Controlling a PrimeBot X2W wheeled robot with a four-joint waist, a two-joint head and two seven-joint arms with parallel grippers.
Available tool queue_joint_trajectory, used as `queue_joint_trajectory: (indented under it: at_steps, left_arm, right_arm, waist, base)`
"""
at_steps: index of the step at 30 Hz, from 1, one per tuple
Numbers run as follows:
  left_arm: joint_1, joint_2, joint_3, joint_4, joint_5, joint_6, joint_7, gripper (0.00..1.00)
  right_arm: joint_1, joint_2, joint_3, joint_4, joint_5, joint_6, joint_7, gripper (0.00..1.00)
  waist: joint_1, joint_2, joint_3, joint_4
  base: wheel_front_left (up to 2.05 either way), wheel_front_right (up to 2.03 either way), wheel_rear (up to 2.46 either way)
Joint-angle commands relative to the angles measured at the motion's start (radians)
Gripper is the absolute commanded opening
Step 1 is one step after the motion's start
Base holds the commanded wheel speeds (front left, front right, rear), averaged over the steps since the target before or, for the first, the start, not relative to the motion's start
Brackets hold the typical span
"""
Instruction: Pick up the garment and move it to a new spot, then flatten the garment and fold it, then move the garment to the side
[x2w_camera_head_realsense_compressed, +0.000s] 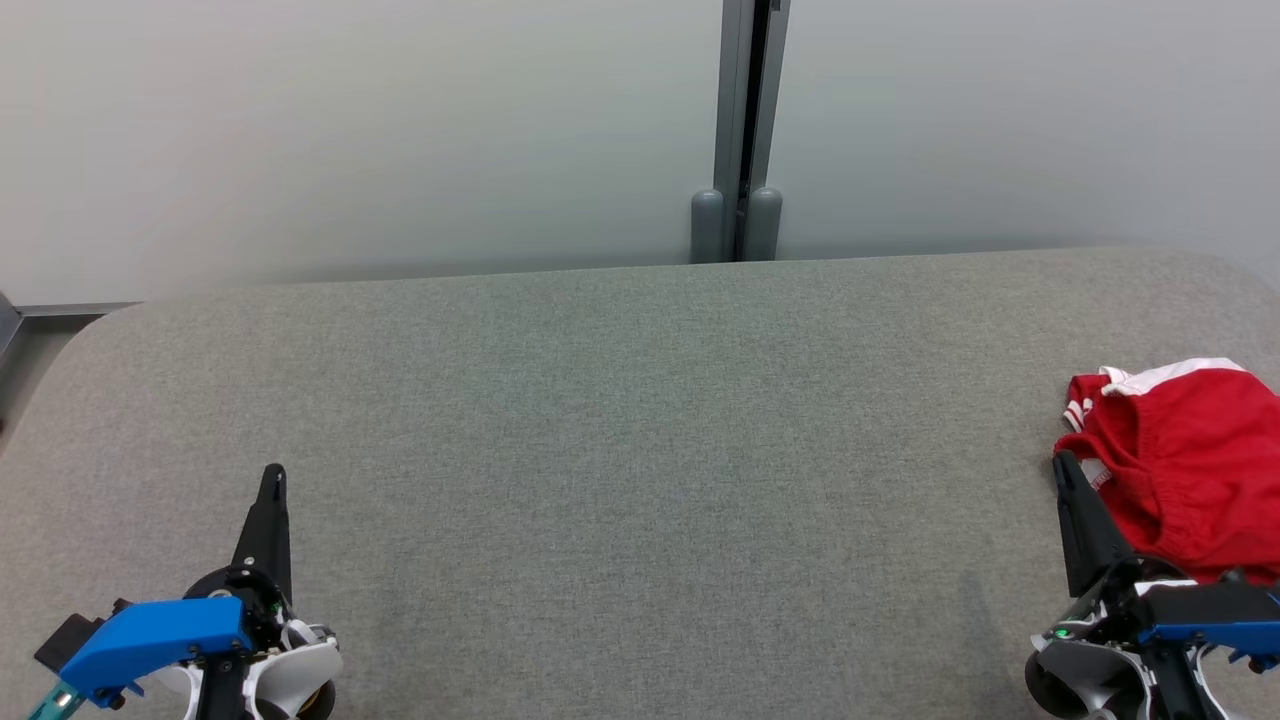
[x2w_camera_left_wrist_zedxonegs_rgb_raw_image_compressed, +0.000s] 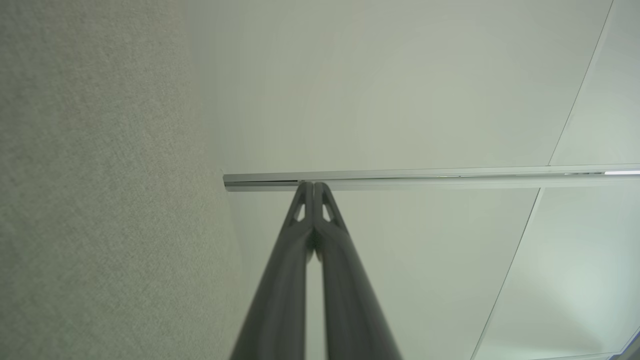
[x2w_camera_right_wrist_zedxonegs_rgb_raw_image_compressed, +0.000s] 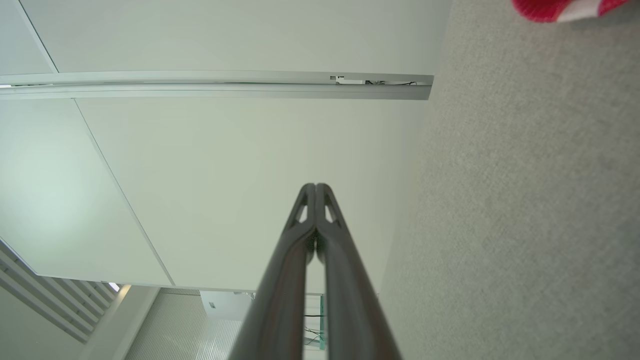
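The garment (x2w_camera_head_realsense_compressed: 1190, 460) is red with white trim and lies crumpled at the right edge of the grey fabric table (x2w_camera_head_realsense_compressed: 640, 440). A corner of the garment (x2w_camera_right_wrist_zedxonegs_rgb_raw_image_compressed: 565, 9) shows at the top right of the right wrist view. My right gripper (x2w_camera_head_realsense_compressed: 1062, 466) is shut and empty, its tip just left of the garment's near edge. In its own view the right gripper (x2w_camera_right_wrist_zedxonegs_rgb_raw_image_compressed: 315, 186) points past the table's far edge at the wall. My left gripper (x2w_camera_head_realsense_compressed: 273, 472) is shut and empty above the table's near left. Its fingertips (x2w_camera_left_wrist_zedxonegs_rgb_raw_image_compressed: 314, 184) press together.
A pale wall rises behind the table, with a grey vertical post (x2w_camera_head_realsense_compressed: 742, 130) at its middle. The table's rounded left corner (x2w_camera_head_realsense_compressed: 110, 320) lies at the far left. A metal rail (x2w_camera_left_wrist_zedxonegs_rgb_raw_image_compressed: 430, 177) runs along the wall.
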Motion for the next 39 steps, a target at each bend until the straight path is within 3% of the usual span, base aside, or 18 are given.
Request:
queue_joint_trajectory:
  at_steps: [1, 39]
  left_arm:
    - [-0.009, -0.002, 0.003, -0.004, -0.002, -0.004, 0.004, 0.00]
    - [-0.009, -0.002, 0.003, -0.004, -0.002, -0.004, 0.005, 0.00]
  right_arm:
    - [0.011, -0.005, -0.003, -0.003, 0.003, 0.000, 0.005, 0.00]
    - [0.011, -0.005, -0.002, -0.003, 0.003, 0.000, 0.005, 0.00]
  waist:
    - [0.0000, -0.0001, 0.000, 0.000]
    - [0.0000, -0.0001, 0.000, 0.000]
  base:
    - [0.00, 0.00, 0.00]
    - [0.00, 0.00, 0.00]
